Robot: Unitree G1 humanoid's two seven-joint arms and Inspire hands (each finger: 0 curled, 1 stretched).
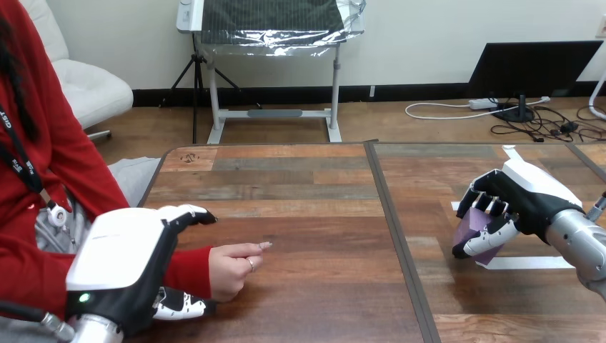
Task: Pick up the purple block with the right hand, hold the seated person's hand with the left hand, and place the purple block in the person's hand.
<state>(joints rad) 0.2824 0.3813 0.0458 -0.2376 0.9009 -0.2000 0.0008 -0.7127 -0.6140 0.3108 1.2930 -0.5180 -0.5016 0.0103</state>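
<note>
1. The right hand [509, 204] is closed around the purple block [476, 241] at the table's [300, 193] right.
2. The left hand [132, 268] covers the person's wrist [190, 269], near left; its fingers are open.
3. The person's hand [232, 268] rests on the table.

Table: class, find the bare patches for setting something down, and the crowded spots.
Bare: the middle of the table, between the person's hand and the right hand, and the whole far strip. Crowded: near left, where the left hand sits over the person's sleeve; right, where the right hand's fingers grip the purple block.
</note>
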